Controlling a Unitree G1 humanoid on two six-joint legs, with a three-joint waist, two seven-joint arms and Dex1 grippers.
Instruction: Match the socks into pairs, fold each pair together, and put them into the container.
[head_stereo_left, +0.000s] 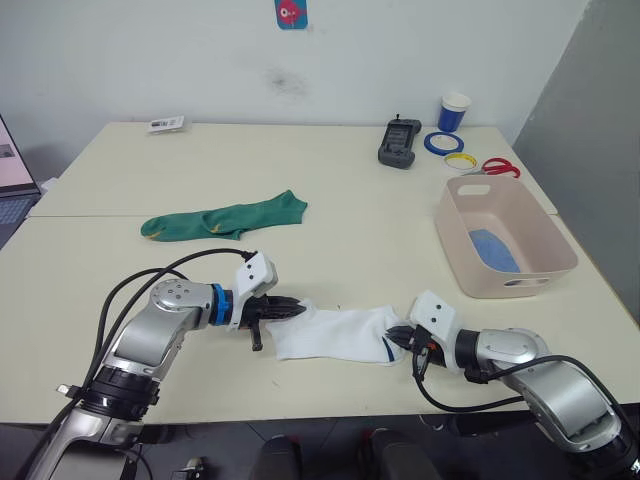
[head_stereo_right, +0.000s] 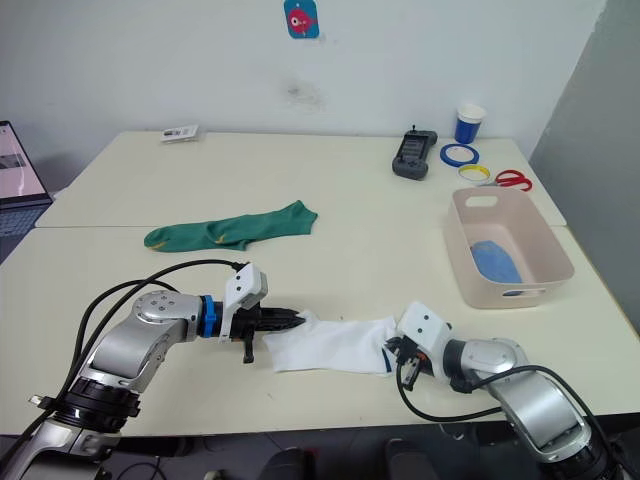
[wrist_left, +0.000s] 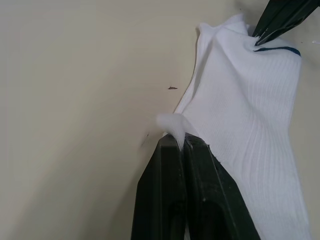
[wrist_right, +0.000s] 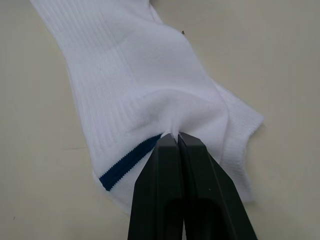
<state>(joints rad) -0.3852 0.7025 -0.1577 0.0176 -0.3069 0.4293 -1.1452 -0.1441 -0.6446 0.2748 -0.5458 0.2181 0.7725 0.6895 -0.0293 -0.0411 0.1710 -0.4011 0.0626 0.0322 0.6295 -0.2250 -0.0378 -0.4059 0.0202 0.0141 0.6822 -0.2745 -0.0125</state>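
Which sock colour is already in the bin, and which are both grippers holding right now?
The light blue fabric sock lies inside the pale pink plastic bin. The left gripper and right gripper pinch opposite ends of the white sock; the dark green sock lies untouched.

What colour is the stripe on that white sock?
Dark blue, on the white sock; clearest in the right wrist view.

White socks (head_stereo_right: 335, 346) between both grippers

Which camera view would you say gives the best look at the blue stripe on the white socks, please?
The right wrist view: the blue stripe runs along the white socks beside the right gripper. The left wrist view shows it distantly, and the head views show just a dark mark.
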